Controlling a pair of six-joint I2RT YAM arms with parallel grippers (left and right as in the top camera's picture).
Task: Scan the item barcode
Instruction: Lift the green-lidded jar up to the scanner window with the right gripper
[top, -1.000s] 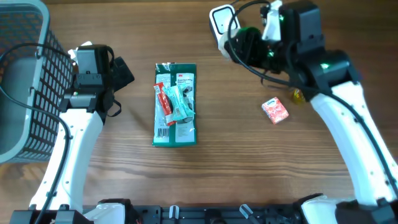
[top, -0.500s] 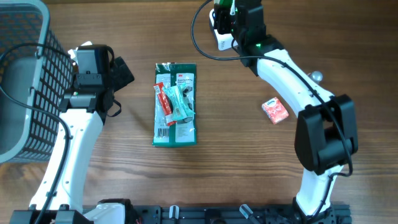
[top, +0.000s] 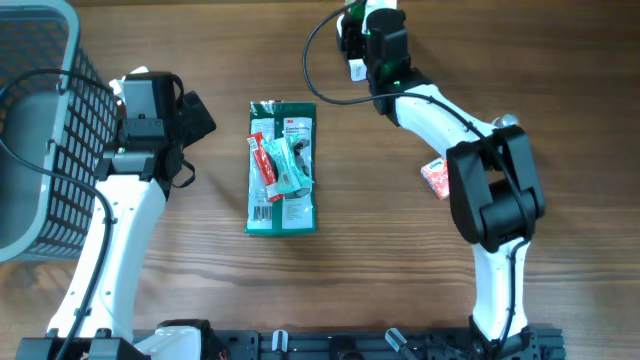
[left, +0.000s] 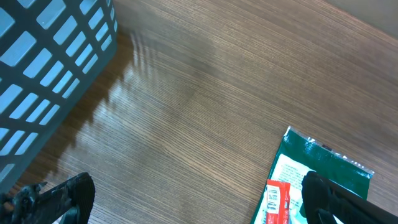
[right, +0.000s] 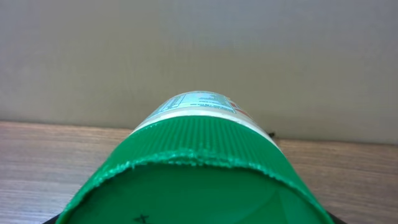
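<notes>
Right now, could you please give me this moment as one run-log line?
left gripper: open, empty | right gripper: gripping green-capped bottle at far table edge | green packet: flat on table, untouched

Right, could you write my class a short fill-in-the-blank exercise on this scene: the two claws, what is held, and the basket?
1. The right claw grips a bottle whose ribbed cap is ____.
2. The left claw stands ____, with nothing between its fingers.
3. The plastic basket stands nearest the ____ claw.

Missing words: green; open; left.
</notes>
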